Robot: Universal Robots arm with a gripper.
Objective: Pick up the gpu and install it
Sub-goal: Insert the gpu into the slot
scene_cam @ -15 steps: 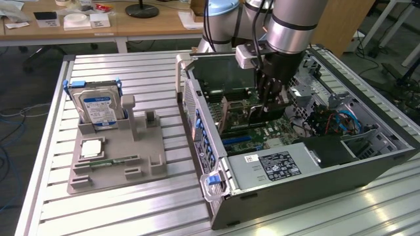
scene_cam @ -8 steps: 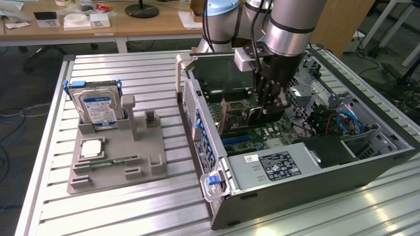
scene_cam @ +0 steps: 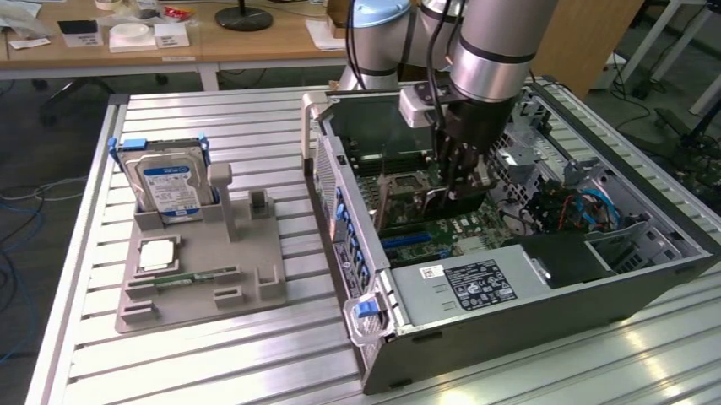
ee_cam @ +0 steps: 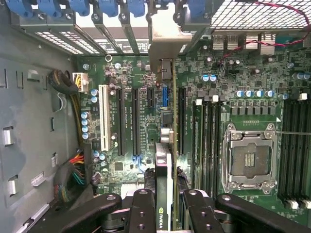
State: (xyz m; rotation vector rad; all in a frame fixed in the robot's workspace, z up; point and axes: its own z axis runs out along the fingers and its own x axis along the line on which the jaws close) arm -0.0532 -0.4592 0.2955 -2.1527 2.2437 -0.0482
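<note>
GPU (scene_cam: 426, 202) stands on edge inside the open computer case (scene_cam: 541, 337), over the motherboard (scene_cam: 451, 228), and the gripper (scene_cam: 462, 181) holds it from above. In the wrist view the fingers (ee_cam: 142, 208) press on both flat sides of the GPU (ee_cam: 163, 165). The card runs between the long black expansion slots (ee_cam: 119, 121) and the CPU socket (ee_cam: 249, 160). Its silver bracket (ee_cam: 165, 39) lies at the rear wall of the case, beside the blue latches (ee_cam: 97, 7). I cannot tell whether the card is seated in a slot.

The case lies on its side on a slatted aluminium table (scene_cam: 225, 363). A wooden desk (scene_cam: 225, 46) stands behind the table, with a black round lamp base (scene_cam: 245, 17) and small white items on it. Blue cables (scene_cam: 17, 253) trail on the floor at the exterior view's left.

Close beside the case sits a grey holder (scene_cam: 203, 287). A hard drive (scene_cam: 169, 186) with a blue label stands upright at its far end. A RAM stick (scene_cam: 194, 276) lies flat in a groove near the front, and a square chip (scene_cam: 158, 253) rests just behind it. Inside the case, a grey power supply (scene_cam: 474, 283) fills the near corner.
</note>
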